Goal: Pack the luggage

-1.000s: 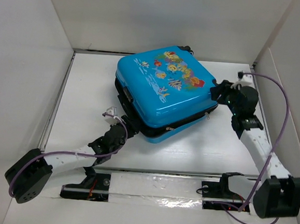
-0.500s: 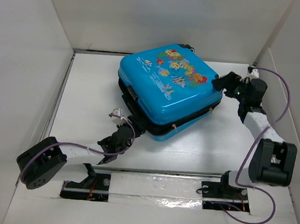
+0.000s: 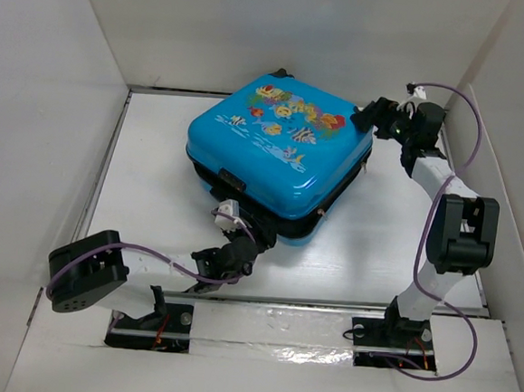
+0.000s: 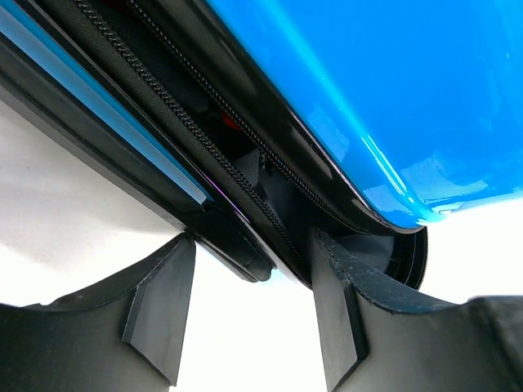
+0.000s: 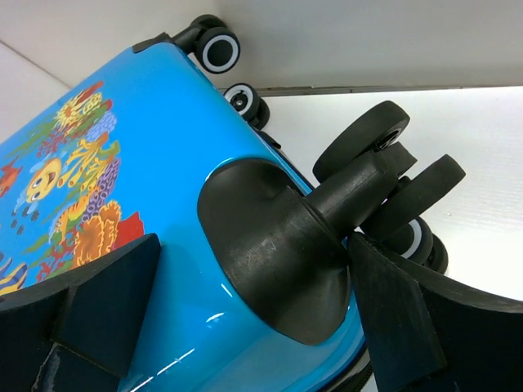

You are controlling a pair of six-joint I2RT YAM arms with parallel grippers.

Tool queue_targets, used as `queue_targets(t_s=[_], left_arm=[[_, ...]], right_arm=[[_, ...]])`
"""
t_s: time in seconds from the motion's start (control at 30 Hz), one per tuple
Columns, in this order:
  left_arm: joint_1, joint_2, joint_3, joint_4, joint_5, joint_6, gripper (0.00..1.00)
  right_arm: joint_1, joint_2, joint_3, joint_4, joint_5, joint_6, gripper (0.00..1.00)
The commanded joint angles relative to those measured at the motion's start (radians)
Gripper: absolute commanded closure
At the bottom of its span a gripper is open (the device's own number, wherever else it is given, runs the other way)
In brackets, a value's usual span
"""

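Observation:
The luggage (image 3: 275, 147), a bright blue hard-shell case with a fish print, lies flat on the white table, lid up. A dark gap runs between its shells. My left gripper (image 3: 240, 240) is at its near corner, open. In the left wrist view the lower shell's rim (image 4: 245, 261) pokes between the fingertips (image 4: 159, 310), with the undone zipper (image 4: 212, 147) above. My right gripper (image 3: 368, 114) is open at the far right corner. In the right wrist view its fingers (image 5: 106, 302) straddle the black wheel mount (image 5: 278, 245) and the twin wheels (image 5: 384, 163).
White walls close in the table on the left (image 3: 48, 143), back (image 3: 284, 34) and right (image 3: 510, 161). The suitcase's far wheels (image 5: 216, 49) stand close to the back wall. The arm bases sit on a rail (image 3: 270, 328) along the near edge, with purple cables (image 3: 460, 103) looping off both arms.
The suitcase has slid and turned left and toward the back wall. The right gripper opened wide and followed its far right corner. The left gripper moved right, up to the near corner.

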Motion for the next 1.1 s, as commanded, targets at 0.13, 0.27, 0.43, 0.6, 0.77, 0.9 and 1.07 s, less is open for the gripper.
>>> queue_targets(t_s=[0.13, 0.27, 0.43, 0.6, 0.77, 0.9, 1.07], left_arm=[[-0.095, -0.080, 0.058, -0.122, 0.296, 0.147, 0.26], [-0.095, -0.135, 0.094, -0.184, 0.290, 0.220, 0.17], [-0.095, -0.233, 0.098, -0.289, 0.277, 0.245, 0.16], [-0.041, -0.409, 0.101, -0.340, 0.222, 0.256, 0.16], [0.124, -0.465, 0.117, -0.314, 0.358, 0.279, 0.27], [0.165, -0.526, 0.108, -0.412, 0.391, 0.262, 0.74], [0.183, -0.635, 0.007, -0.564, 0.418, 0.214, 0.94]], right_arm=[[0.098, -0.054, 0.037, -0.074, -0.227, -0.022, 0.00], [0.098, -0.149, 0.082, -0.150, -0.207, -0.076, 0.00], [0.098, -0.290, 0.028, -0.239, -0.098, -0.148, 0.00], [0.089, -0.464, -0.180, -0.143, 0.036, -0.111, 0.00], [0.079, -0.628, -0.314, -0.170, 0.123, -0.114, 0.07], [0.119, -0.757, -0.497, -0.174, 0.058, -0.140, 0.84], [0.304, -0.876, -0.676, -0.209, 0.003, -0.206, 1.00]])
